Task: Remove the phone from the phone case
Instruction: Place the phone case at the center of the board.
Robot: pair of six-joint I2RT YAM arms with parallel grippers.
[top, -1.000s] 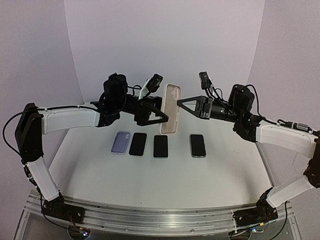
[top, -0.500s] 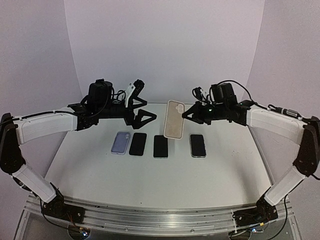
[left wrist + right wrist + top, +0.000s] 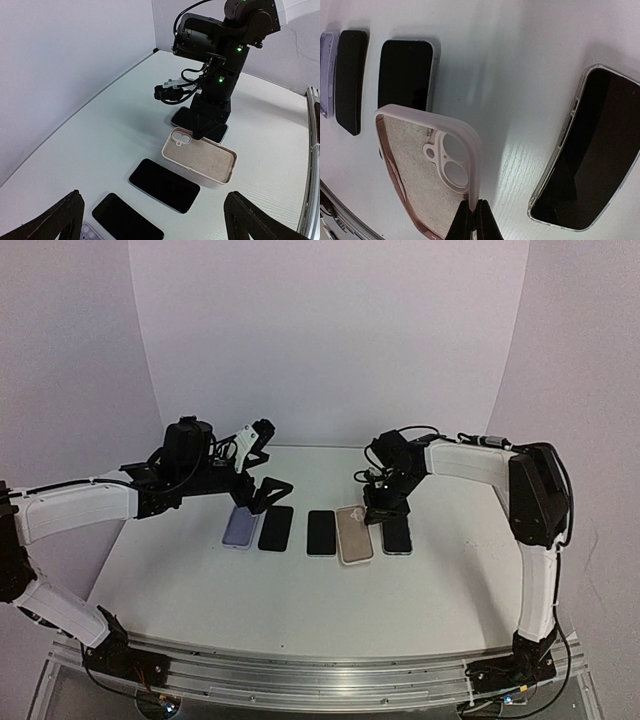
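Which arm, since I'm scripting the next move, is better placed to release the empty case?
Right. The right gripper pinches the case, still a little above the table; the left gripper hangs open, apart from it.

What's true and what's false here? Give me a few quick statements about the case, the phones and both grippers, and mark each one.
The beige case is empty. True.
The left gripper holds a phone. False: it is open and holds nothing.
The right gripper pinches the case's rim at the camera-cutout end. True.
The beige case is at the left end of the row. False: a lilac case is there.
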